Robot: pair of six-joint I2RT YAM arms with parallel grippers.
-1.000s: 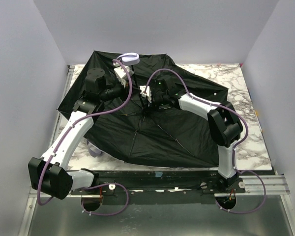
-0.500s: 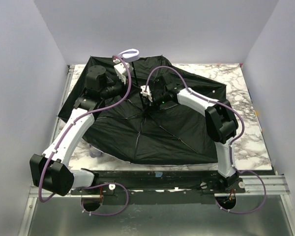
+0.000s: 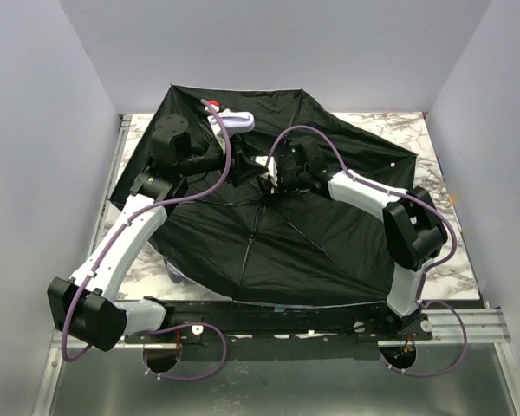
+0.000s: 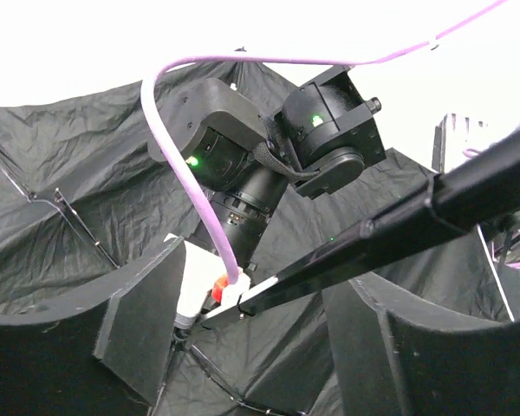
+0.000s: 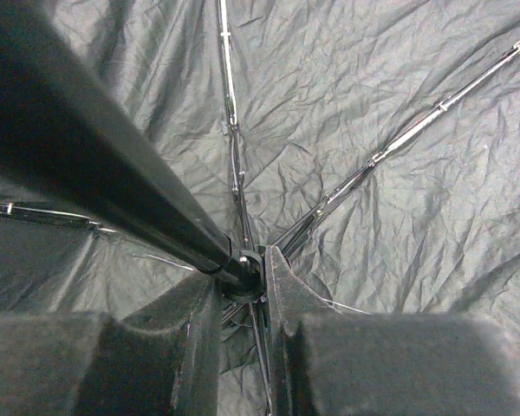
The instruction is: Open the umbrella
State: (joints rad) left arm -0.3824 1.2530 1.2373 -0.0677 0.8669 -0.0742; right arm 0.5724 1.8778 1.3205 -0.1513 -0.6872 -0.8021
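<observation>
The umbrella (image 3: 286, 251) lies spread on the table with its black inside facing up. Its black shaft (image 3: 247, 160) slants up to the pale lavender handle (image 3: 234, 121) at the back. My right gripper (image 5: 243, 277) is shut on the black sliding hub where the ribs meet the shaft (image 5: 95, 156). My left gripper (image 4: 260, 338) stands open with its fingers (image 4: 143, 321) apart. The shaft (image 4: 373, 230) crosses between them without touching either one. From above, the left gripper (image 3: 231, 169) is just left of the right gripper (image 3: 264, 182).
The marble table (image 3: 442, 156) shows around the canopy, mostly at the right. Grey walls close in the left, back and right. A metal rail (image 3: 329, 316) runs along the near edge. A small pale thing (image 3: 172, 274) peeks from under the canopy's near left rim.
My left gripper has opened and let go of the shaft. The canopy has spread wider and flatter, and the handle has shifted right and tilted down.
</observation>
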